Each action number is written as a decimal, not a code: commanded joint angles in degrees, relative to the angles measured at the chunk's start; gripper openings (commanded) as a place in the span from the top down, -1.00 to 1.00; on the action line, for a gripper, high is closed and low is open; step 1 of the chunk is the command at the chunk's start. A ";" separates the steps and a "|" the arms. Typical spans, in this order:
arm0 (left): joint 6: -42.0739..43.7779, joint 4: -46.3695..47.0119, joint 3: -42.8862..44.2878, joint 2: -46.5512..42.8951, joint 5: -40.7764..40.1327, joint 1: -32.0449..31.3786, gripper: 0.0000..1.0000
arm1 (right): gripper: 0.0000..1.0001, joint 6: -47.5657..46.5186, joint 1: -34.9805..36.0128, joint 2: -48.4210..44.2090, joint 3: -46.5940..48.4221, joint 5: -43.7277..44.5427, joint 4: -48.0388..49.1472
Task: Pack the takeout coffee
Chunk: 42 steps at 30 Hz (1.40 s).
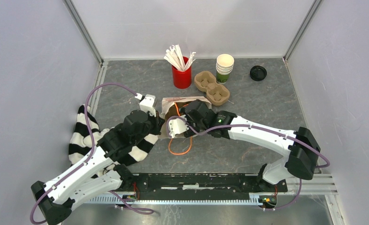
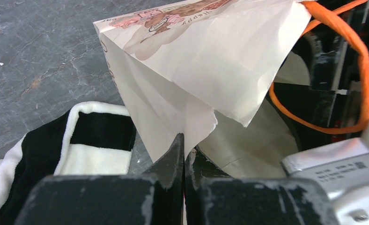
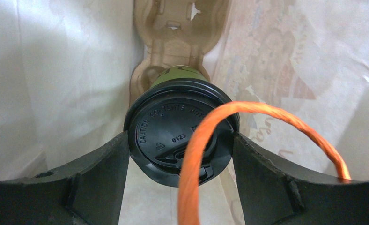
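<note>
The left tool (image 2: 185,150) pinched the bag (image 2: 196,61) by its edge to hold the mouth open, while the right tool (image 3: 180,145) gripped the coffee (image 3: 173,126) by its lid inside the bag, at a carrier (image 3: 173,28).

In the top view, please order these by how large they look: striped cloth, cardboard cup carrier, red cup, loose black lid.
1. striped cloth, largest, though partly hidden
2. cardboard cup carrier
3. red cup, not counting its sticks
4. loose black lid, smallest
</note>
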 commanded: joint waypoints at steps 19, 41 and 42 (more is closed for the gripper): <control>3.23 0.67 0.15 -0.50 0.25 -0.21 0.96 | 0.47 1.18 -2.44 0.04 0.12 1.38 1.88; 3.18 -0.01 1.44 0.77 -0.44 -0.21 0.96 | 0.49 5.17 -5.22 2.78 -2.11 -5.66 6.68; 3.25 -0.11 1.64 0.88 -0.44 -0.21 0.96 | 0.49 5.69 -5.41 2.98 -1.75 -5.63 6.40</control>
